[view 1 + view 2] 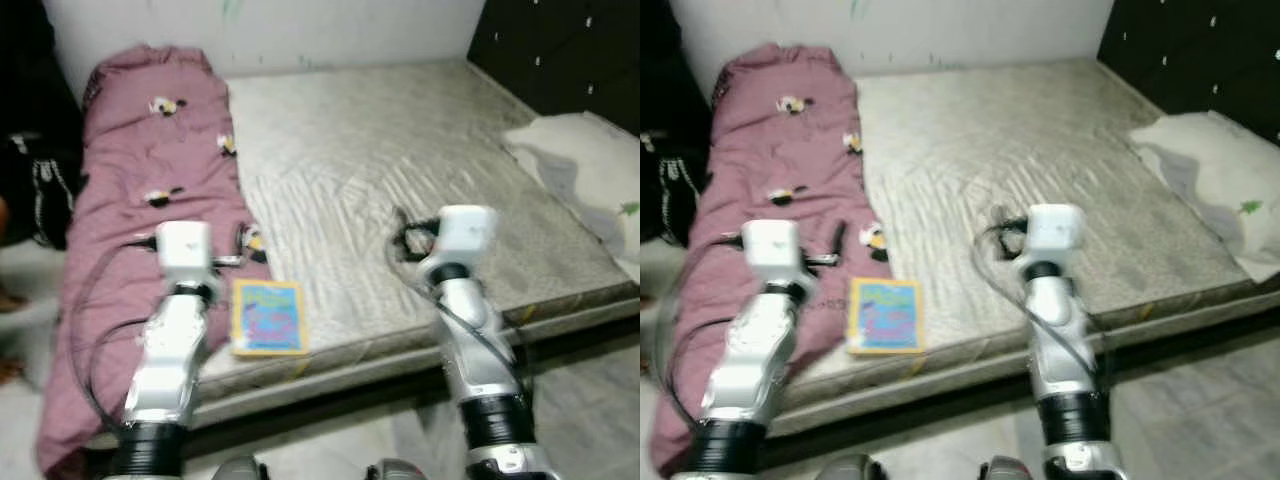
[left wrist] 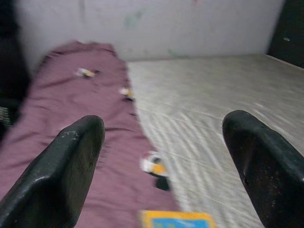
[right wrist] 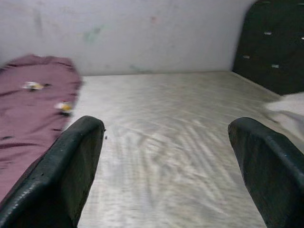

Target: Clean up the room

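Purple blanket (image 1: 140,230) along the left side of the mattress (image 1: 400,180), left gripper (image 2: 161,156) above its edge, fingers wide apart, book (image 1: 268,317) near the front edge, right gripper (image 3: 166,161) spread open over bare mattress, maybe a pillow (image 1: 590,170) far right

No readable text anywhere, yellow-bordered blue book (image 1: 268,317) at lower centre of the frame on the bed's near edge, cover print blurred beyond reading, no labels or numbers legible
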`<state>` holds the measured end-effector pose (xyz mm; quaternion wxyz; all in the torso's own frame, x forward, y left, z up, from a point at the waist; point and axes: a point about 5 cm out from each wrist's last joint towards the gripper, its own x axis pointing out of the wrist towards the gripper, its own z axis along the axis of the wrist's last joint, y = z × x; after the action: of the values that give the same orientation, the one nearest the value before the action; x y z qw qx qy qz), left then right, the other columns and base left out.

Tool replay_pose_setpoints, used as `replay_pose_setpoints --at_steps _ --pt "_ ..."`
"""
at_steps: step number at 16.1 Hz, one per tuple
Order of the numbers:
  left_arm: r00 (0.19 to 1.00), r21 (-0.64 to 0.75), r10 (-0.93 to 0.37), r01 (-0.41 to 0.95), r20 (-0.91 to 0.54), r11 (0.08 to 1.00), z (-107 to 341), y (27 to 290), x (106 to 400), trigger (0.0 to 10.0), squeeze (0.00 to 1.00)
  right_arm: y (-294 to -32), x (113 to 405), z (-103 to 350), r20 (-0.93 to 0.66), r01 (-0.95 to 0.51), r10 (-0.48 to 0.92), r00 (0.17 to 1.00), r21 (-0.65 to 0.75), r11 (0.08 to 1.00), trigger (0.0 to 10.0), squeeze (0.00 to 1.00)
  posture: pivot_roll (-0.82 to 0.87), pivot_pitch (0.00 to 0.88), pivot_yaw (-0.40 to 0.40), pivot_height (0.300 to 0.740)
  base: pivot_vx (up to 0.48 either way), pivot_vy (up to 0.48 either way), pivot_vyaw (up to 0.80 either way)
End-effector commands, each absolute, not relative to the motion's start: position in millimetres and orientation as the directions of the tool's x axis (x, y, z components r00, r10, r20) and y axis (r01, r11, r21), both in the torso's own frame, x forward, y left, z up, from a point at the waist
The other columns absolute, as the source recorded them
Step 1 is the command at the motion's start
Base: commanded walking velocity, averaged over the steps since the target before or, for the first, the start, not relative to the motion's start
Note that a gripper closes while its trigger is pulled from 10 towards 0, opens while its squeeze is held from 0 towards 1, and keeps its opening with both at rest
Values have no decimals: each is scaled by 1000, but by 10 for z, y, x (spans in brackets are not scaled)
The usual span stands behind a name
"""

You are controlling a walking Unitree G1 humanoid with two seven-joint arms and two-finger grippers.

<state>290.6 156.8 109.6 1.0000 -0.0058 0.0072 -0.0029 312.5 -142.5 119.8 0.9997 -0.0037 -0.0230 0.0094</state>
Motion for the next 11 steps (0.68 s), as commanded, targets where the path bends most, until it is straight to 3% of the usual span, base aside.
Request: replay_pose_setpoints --at_steps 1,5,11 --pt "999 -22 -29 29 -12 999 1115 1474 2914 10000 0 -1539 3136 1233 54 13 -12 998 -17 1000 10000 0 -24 0 5 740 0 454 0" --pt "1000 -11 -17 17 -23 1000 1106 1475 2927 10000 0 -1546 3143 1228 50 16 -15 999 -19 1000 10000 0 -21 0 1 740 0 422 0" --pt "1000 -16 -14 14 7 1000 1136 1474 2920 10000 0 -1545 3145 1222 47 12 -10 999 -26 1000 10000 0 -20 0 1 740 0 0 0"
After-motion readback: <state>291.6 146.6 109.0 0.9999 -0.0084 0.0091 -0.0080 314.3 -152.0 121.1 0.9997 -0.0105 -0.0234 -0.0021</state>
